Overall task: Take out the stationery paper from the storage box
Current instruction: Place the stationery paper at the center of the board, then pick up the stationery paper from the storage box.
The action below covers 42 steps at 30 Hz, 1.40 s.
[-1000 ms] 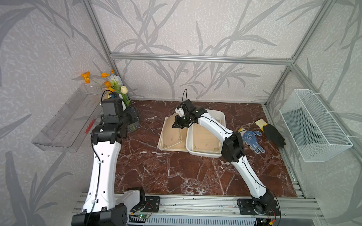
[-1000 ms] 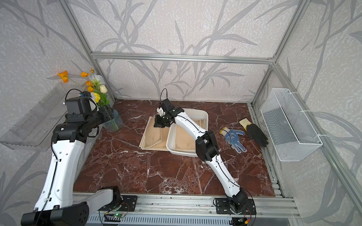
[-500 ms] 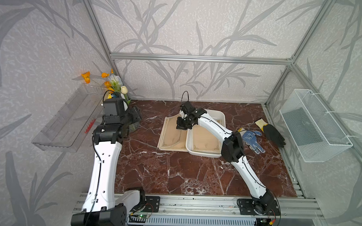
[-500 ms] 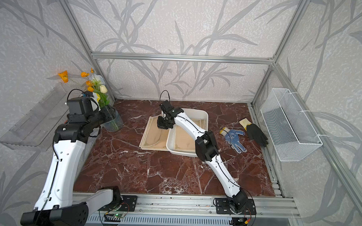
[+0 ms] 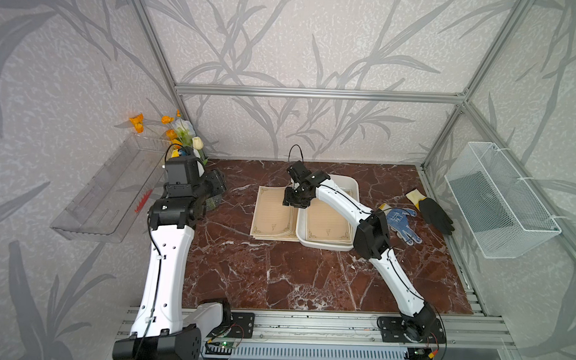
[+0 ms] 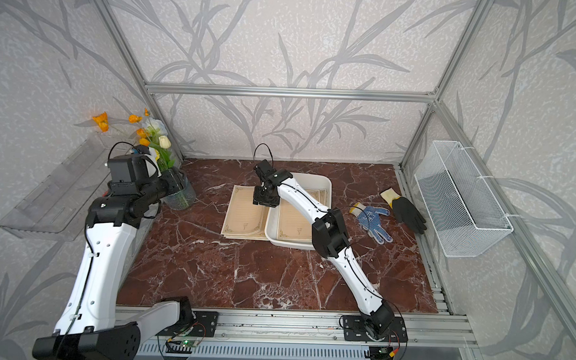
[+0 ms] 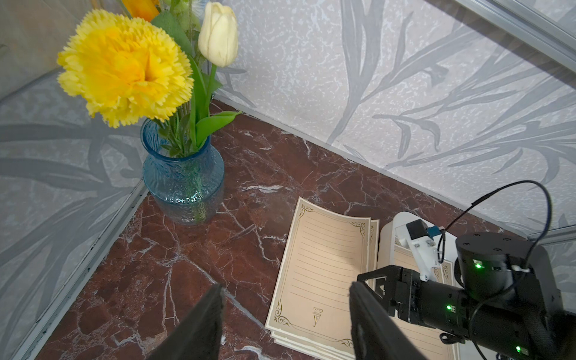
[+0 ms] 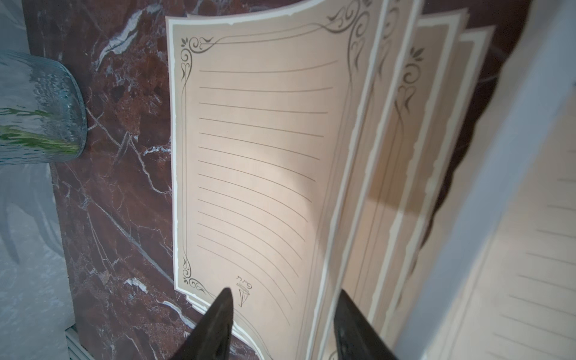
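Observation:
A stack of tan ruled stationery paper [image 5: 274, 213] [image 6: 247, 214] lies on the marble just left of the white storage box [image 5: 354, 184] [image 6: 326, 185]. More stationery paper [image 5: 328, 221] lies inside the box. My right gripper [image 5: 291, 200] [image 8: 285, 293] hovers open over the right edge of the outer stack, by the box's left wall, with nothing between its fingers. The top sheet [image 8: 255, 162] curves up slightly along that edge. Over by the vase, my left gripper [image 5: 217, 185] [image 7: 286, 285] is open and empty, looking towards the stack [image 7: 324, 268].
A blue glass vase [image 7: 184, 184] [image 6: 182, 198] of flowers stands at the back left beside my left gripper. A blue dotted glove [image 5: 402, 221] and a black glove [image 5: 434, 210] lie right of the box. A wire basket [image 5: 500, 201] and a clear shelf [image 5: 108, 194] hang on the side walls.
My right gripper has gone from shut to open and let go of a sheet, which now rests on the stack left of the box. The left arm has barely moved.

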### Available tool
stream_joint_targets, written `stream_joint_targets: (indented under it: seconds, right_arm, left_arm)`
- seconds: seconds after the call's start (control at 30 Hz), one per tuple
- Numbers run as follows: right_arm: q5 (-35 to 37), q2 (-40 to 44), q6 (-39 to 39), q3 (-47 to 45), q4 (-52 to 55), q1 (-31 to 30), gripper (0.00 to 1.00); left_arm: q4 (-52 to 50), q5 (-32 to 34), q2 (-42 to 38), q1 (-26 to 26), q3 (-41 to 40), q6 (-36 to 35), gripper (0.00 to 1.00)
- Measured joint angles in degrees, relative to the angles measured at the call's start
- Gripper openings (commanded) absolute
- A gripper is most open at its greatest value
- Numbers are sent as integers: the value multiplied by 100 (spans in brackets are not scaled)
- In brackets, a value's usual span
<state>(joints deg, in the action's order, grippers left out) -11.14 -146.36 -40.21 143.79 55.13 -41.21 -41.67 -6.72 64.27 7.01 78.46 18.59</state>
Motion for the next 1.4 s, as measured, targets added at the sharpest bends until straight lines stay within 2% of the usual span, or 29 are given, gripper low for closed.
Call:
stream_joint_targets:
  seconds: [0.1, 0.3, 0.43, 0.6, 0.77, 0.87, 1.0, 1.17, 1.4]
  right_arm:
    - [170, 304, 101, -50, 216, -22, 68]
    - [431, 1272, 435, -315, 490, -59, 68]
    - [675, 2107, 785, -822, 531, -72, 68]
    - [979, 3117, 1196, -1996, 472, 79, 66]
    - [957, 3897, 1434, -3873, -17, 872, 62]
    - [901, 3978, 1510, -4636, -256, 1425, 58]
    - [863, 3960, 1633, -4994, -367, 1775, 49]
    - [796, 3657, 1808, -4647, -402, 1759, 42]
    - [835, 2761, 1976, -4019, -369, 1753, 42]
  left_arm:
    - [-4, -2, 76, -11, -46, 2, 64]
    - [-11, -59, 358, -83, -50, 7, 64]
    - [-35, -52, 680, -448, -35, 20, 63]
    - [9, -125, 1261, -1283, -2, 195, 63]
    - [328, -654, 2022, -1934, -2, 570, 64]
    - [516, -981, 2546, -2155, 24, 754, 63]
    - [662, -1329, 3141, -2273, 61, 942, 57]
    - [883, -1797, 3759, -2330, 234, 1139, 52]
    - [1217, -2334, 4450, -2479, 299, 1381, 50]
